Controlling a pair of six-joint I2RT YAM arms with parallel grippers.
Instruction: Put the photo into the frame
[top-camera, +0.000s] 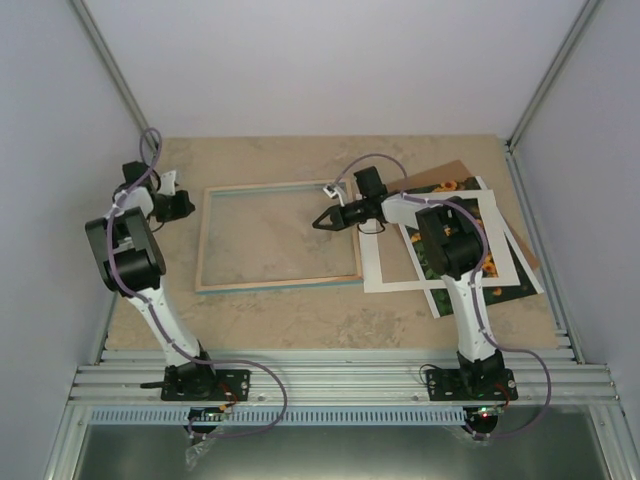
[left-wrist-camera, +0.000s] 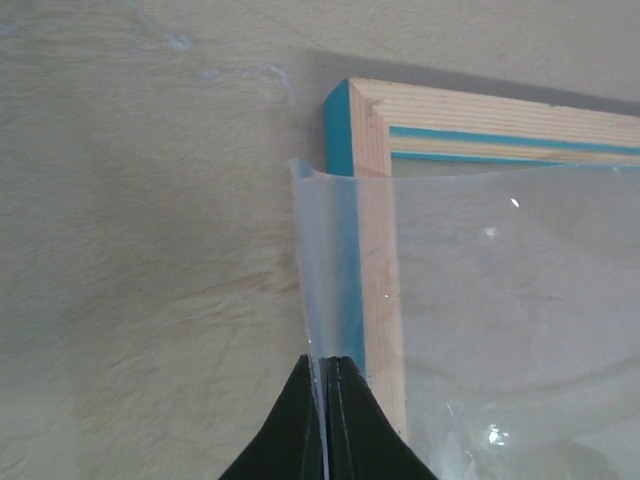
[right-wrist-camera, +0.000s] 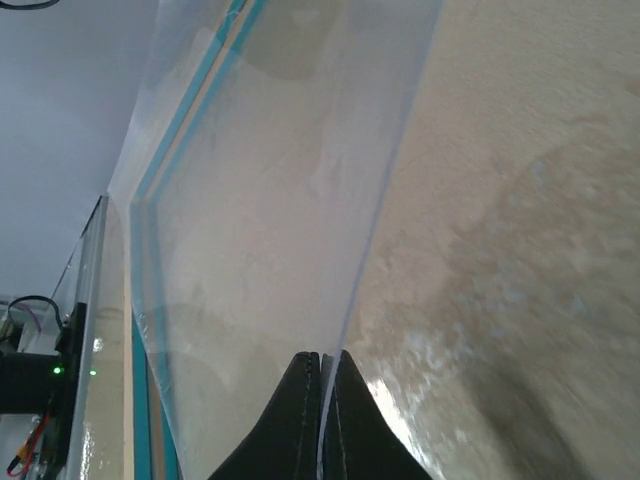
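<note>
Your left fingers (left-wrist-camera: 345, 425) are pinched narrow on the left edge of a clear sheet (left-wrist-camera: 500, 300). In the left wrist view the sheet's curled corner overhangs the left rail of the frame (left-wrist-camera: 365, 110), just below its upper left corner. Your right fingers (right-wrist-camera: 292, 420) are likewise closed tight on an edge of the same sheet, which rises from them toward the upper left of the right wrist view, with the frame's turquoise edge showing through it.

In the top view the frame lies flat on the desk (top-camera: 300, 320), left of centre, between the two arms. The photo (top-camera: 447, 187) is at the right, a short way from the frame, under a white mat (top-camera: 390, 270) and on a brown panel (top-camera: 455, 168). The right arm partly hides it.
</note>
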